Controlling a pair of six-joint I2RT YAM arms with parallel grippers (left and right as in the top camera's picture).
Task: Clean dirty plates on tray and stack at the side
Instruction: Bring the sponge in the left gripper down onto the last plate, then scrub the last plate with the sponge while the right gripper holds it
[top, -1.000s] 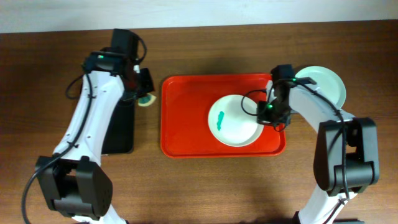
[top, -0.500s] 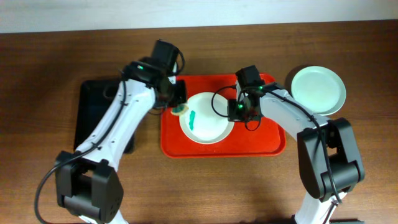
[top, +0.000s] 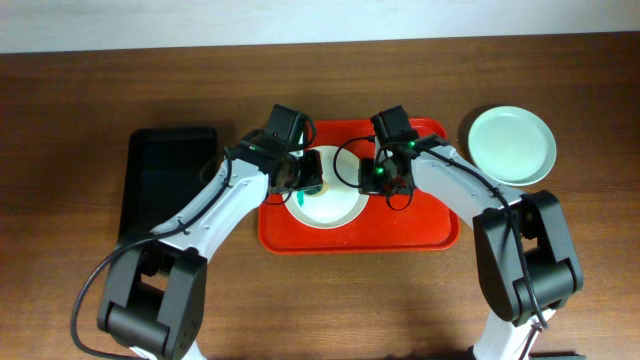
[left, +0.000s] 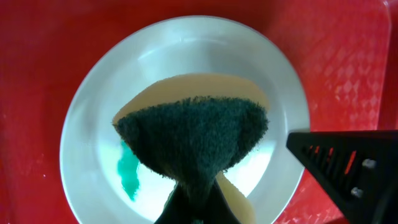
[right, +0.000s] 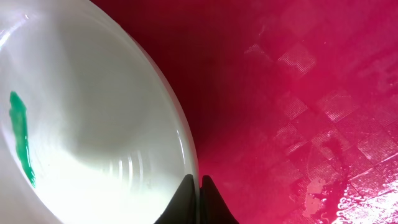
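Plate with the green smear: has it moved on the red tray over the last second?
Yes. The plate has slid left, from the right half of the tray to its left half.

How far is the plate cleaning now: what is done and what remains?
Done, it seems: a clean-looking side plate lies beside the tray. In hand: the right hand pinches the rim of the dirty plate on the tray, and the left hand holds a sponge over it. Left: its teal smear is not wiped yet; then it must join the side plate.
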